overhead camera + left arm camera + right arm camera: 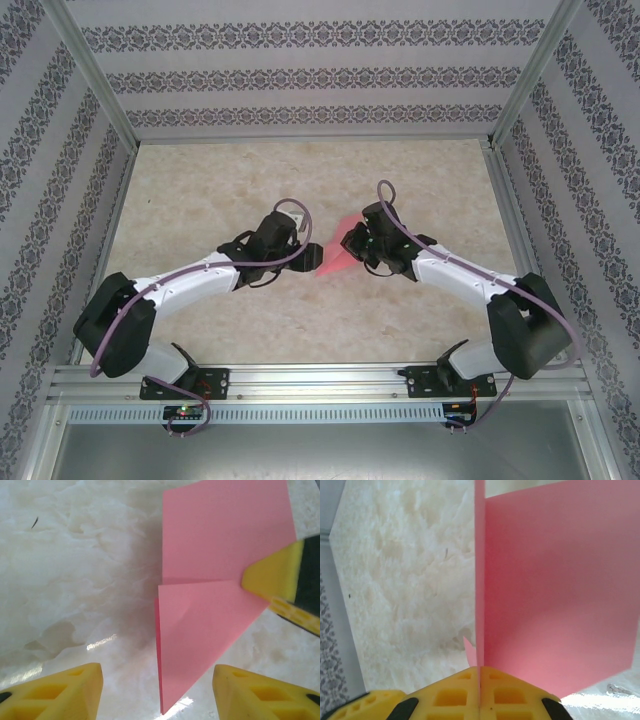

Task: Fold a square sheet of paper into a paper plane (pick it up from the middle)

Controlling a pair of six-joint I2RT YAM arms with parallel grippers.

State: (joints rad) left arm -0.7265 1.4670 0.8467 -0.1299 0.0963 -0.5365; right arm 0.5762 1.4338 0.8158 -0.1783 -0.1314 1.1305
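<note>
Right wrist view has the right gripper [480,680] pressed together on the near edge of the paper sheet [560,590], which stands on edge out of its jaws, a pink panel spreading to one side. Left wrist view shows that same gripper's yellow finger [275,575] biting the sheet where a triangular flap lies folded over the larger panel. The left gripper [157,692], just beside the right gripper, is spread, one finger to each side of the flap's pointed tip and, as far as I can tell, touching neither face. The sheet seems to hang clear of the tabletop [75,580] under the right gripper, though contact at the tip is hard to rule out.

The step in hand looks like pressing the flap's crease. To do it well, the right gripper should hold its pinch without twisting while the left gripper centres on the fold, closes squarely on both layers close to the right gripper, then slides away from it along the crease, so the layers neither slip nor buckle
</note>
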